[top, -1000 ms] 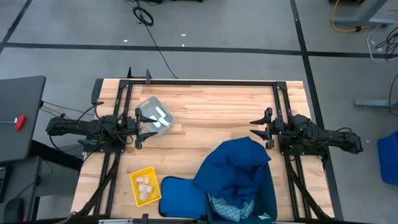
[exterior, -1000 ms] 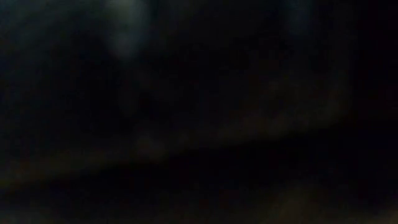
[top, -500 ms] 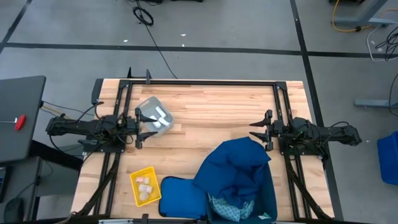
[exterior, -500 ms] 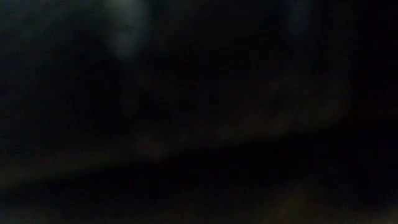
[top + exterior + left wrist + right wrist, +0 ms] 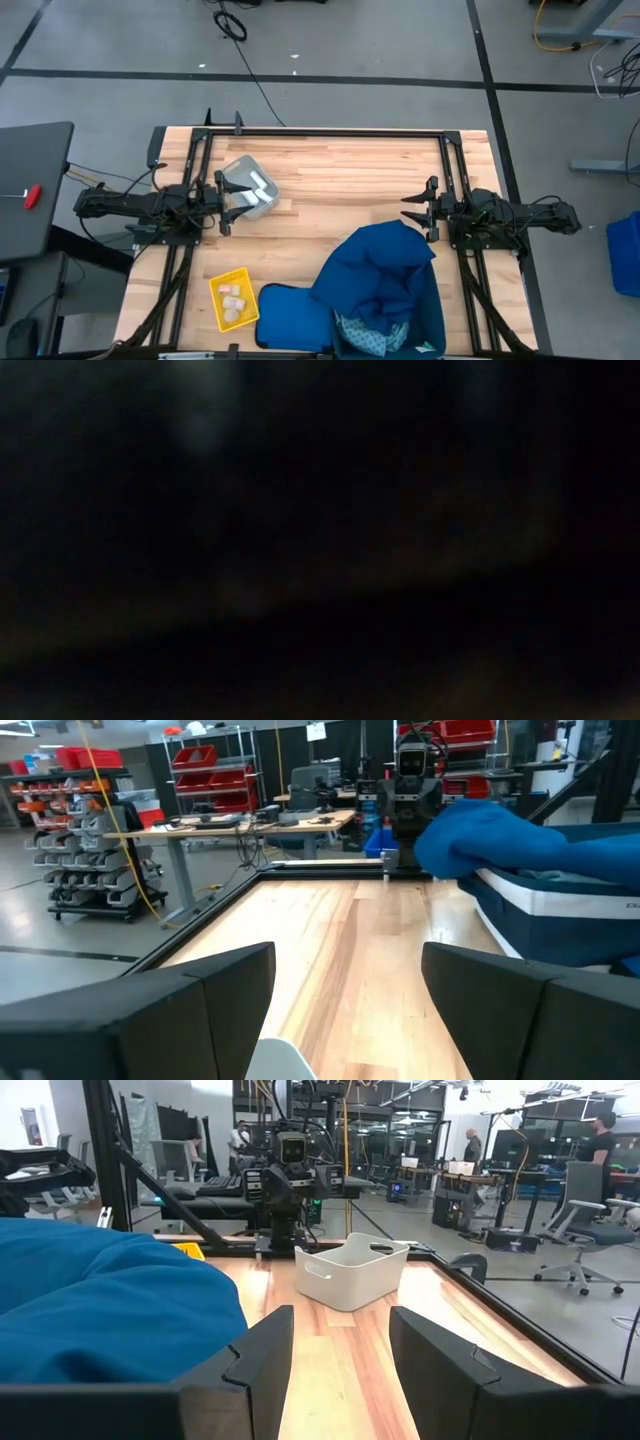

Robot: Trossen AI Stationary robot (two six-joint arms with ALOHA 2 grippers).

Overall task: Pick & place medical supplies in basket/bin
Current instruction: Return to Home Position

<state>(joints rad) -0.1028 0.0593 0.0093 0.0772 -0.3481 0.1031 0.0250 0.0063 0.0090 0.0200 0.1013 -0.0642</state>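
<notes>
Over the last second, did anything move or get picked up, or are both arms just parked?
Both arms stayed nearly still; the right gripper hangs open near the dark blue cloth. Nothing was gripped or released. The left gripper stayed open beside the grey tray, and the cloth, tray and yellow basket lie as before.

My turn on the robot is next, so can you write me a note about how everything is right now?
Left end effector: open, empty, at the table's left side, right in front of the grey tray, which holds white packets.
Right end effector: open, empty, at the right side.
Yellow basket holds pale packets.
Dark blue cloth is heaped over the blue bin; the light blue patterned cloth shows at its near edge.
Done: no supplies lie loose on the wood.
Left: nothing to pick, it seems. The low view is dark.
</notes>
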